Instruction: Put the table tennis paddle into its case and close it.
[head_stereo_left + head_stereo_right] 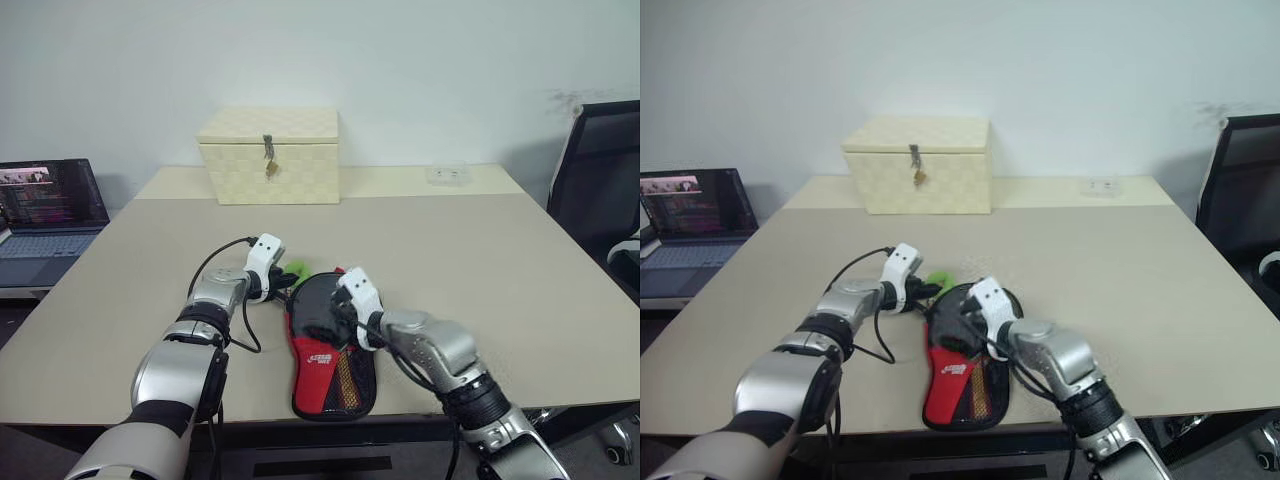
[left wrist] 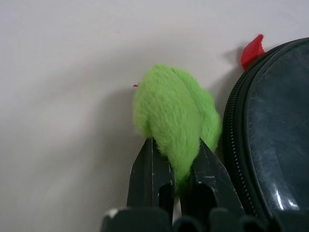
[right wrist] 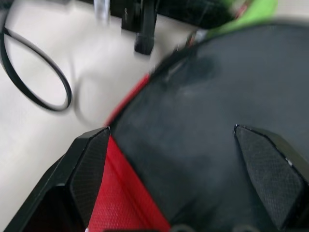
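Now, from the left: our left gripper (image 2: 176, 166) has its fingers pinched on the fuzzy green zip tag (image 2: 175, 113), at ten o'clock of the case (image 1: 330, 345), presumably to draw the zip. Our right gripper (image 3: 186, 159) hovers spread wide over the case's black face, likely steadying it on the counter (image 1: 480, 260).

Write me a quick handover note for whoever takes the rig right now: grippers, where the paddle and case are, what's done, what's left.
Left gripper: shut on the green zip tag at the case's far end.
Right gripper: open, fingers spread over the case, not gripping.
Case: flat near the front edge of the table, red-and-mesh panel towards the robot.
Table tennis paddle: its black face appears to be inside the case; handle hidden.
Done: the paddle appears inserted, tag gripped.
Left: steady the case, pull the zip closed.
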Robot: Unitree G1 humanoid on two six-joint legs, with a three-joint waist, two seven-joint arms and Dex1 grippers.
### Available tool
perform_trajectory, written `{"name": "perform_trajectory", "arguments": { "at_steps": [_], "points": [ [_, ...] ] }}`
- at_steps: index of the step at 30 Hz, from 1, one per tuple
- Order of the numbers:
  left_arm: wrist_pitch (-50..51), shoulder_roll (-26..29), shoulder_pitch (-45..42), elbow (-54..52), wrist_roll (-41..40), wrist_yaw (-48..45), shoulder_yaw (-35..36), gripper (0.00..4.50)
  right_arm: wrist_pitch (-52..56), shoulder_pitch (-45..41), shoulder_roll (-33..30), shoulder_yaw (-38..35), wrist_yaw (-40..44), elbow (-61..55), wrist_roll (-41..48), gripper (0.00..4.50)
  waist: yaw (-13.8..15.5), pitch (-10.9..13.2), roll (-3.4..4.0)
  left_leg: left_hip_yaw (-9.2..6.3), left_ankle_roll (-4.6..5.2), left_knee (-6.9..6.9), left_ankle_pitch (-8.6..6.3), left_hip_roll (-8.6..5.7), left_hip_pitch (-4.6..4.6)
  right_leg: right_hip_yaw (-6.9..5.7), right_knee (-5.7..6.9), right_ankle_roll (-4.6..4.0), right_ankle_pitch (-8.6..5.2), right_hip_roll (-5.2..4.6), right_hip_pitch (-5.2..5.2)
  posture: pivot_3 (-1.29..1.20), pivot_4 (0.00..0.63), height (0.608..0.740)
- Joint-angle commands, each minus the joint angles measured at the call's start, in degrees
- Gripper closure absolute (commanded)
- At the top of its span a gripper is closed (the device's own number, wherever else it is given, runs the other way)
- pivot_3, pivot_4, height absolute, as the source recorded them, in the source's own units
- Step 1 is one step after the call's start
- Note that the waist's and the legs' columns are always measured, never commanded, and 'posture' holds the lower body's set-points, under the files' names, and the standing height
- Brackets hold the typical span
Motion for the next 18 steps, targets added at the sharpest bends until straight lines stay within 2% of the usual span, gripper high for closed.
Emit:
{"name": "perform_trajectory", "arguments": {
  "at_steps": [1, 7, 12, 18],
  "points": [
    [-0.5, 1.2, 1.1, 0.0, 2.1, 3.1, -0.6, 4.48, -0.9, 1.5, -0.2, 1.3, 0.5, 1.3, -2.2, 0.00, 0.0, -0.1, -0.08, 0.00, 0.00, 0.00, 0.00, 0.01, 0.02, 0.00, 0.02, 0.01, 0.00, 0.00, 0.00, 0.00, 0.150, 0.740],
    [-4.7, 0.9, -0.5, 1.1, 6.3, 10.1, -3.0, 4.48, 0.7, 2.9, -0.9, 2.0, 1.5, 0.0, -3.6, 0.00, -0.2, -0.1, -0.16, 0.13, -0.01, 0.01, 0.00, 0.02, 0.41, 0.12, 0.36, 0.24, -0.14, 0.02, 0.15, 0.00, 0.150, 0.740],
    [-8.9, -1.9, -5.8, 2.9, 10.4, 18.9, -4.9, 4.48, 4.5, 5.1, -2.4, 4.1, 2.7, -3.9, -4.1, 0.00, -0.2, -0.1, -0.20, 0.13, -0.05, 0.01, 0.04, 0.03, 0.58, 0.15, 0.55, 0.28, -0.16, 0.08, 0.21, 0.00, 0.150, 0.740],
    [-12.8, -5.5, -10.3, 3.9, 15.5, 22.9, -7.9, 4.48, 8.5, 8.3, -4.0, 5.2, 3.0, -9.0, -4.1, 0.00, 0.1, -0.2, -0.23, 0.12, -0.08, -0.01, 0.05, -0.07, 0.44, 0.11, 0.42, 0.29, -0.16, 0.08, 0.19, 0.00, 0.150, 0.740]
  ]
}}
